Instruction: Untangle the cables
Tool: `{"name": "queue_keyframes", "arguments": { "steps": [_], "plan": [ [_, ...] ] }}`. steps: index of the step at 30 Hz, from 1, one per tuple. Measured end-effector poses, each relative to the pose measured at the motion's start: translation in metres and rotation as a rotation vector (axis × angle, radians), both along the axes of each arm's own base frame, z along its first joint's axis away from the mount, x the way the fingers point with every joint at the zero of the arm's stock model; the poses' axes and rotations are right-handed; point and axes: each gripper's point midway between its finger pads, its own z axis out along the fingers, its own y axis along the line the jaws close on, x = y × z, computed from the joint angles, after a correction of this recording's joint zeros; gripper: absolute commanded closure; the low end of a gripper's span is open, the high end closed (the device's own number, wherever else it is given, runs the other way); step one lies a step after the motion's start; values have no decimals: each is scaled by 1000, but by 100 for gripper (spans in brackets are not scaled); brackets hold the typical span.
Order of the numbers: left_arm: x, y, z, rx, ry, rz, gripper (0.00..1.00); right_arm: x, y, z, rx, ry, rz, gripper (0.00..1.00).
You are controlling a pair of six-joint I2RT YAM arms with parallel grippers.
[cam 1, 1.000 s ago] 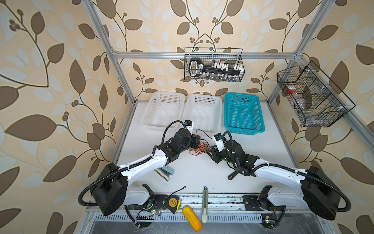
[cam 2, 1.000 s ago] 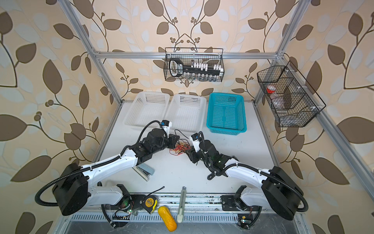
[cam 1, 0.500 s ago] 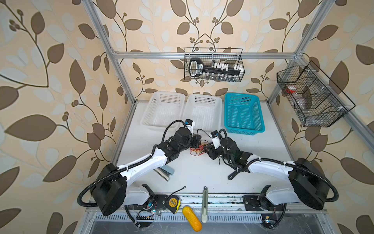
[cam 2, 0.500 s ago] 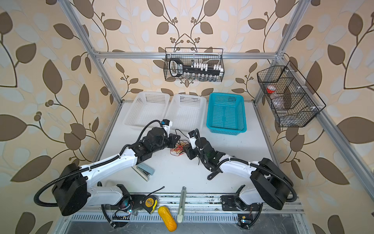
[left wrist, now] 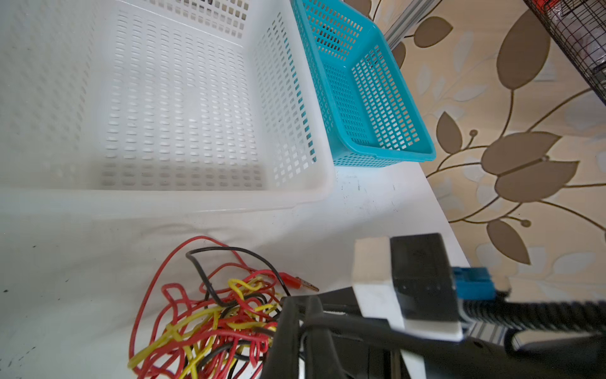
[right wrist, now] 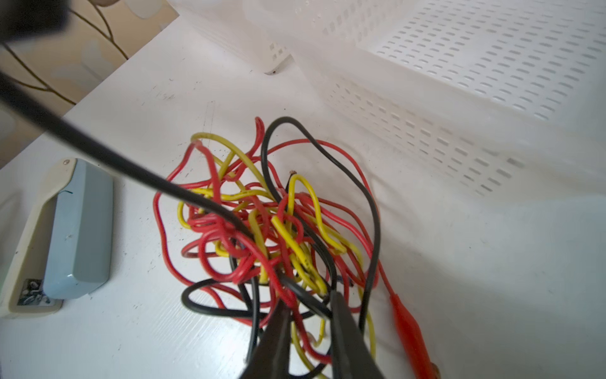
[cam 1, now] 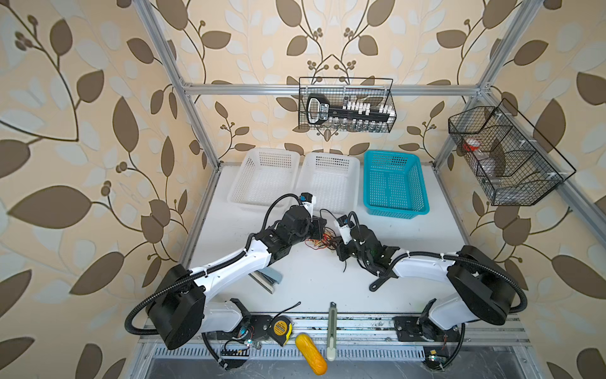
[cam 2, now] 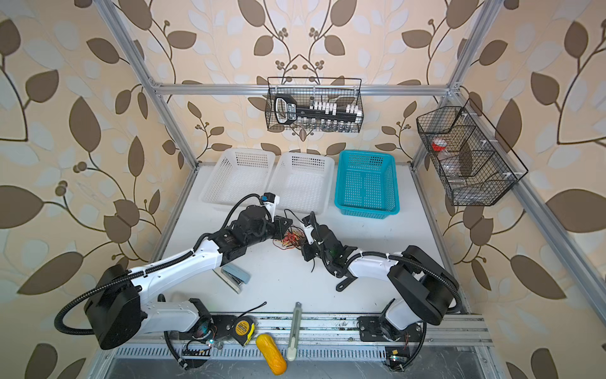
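Where they bunch, cables [right wrist: 288, 241] sit pinched between the right gripper's [right wrist: 308, 300] jaws.

Left end effector [cam 1: 322, 229] closed, low.

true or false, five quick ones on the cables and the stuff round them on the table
1. The cables lie in one tangled heap on the table. True.
2. The heap sits inside a basket. False: it is on the table, in front of a white basket.
3. A red clip lies on the table at the heap's edge. True.
4. The stapler rests on top of the cables. False: it lies on the table, apart from them.
5. Every cable is black. False: they are red, yellow and black.
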Motion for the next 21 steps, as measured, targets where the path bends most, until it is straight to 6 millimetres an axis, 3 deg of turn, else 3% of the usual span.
{"name": "queue_keyframes", "arguments": {
  "steps": [2, 9, 21],
  "plan": [
    [0, 0, 0, 0, -1, 0, 100, 2, 0, -1, -2, -1, -9, 100],
    [-2, 4, 1, 14, 7, 8, 100, 5, -3, 1, -11, -19, -32, 100],
    [-13, 63, 32, 139, -41, 212, 100, 2, -20, 49, 59, -106, -74, 100]
  ]
}}
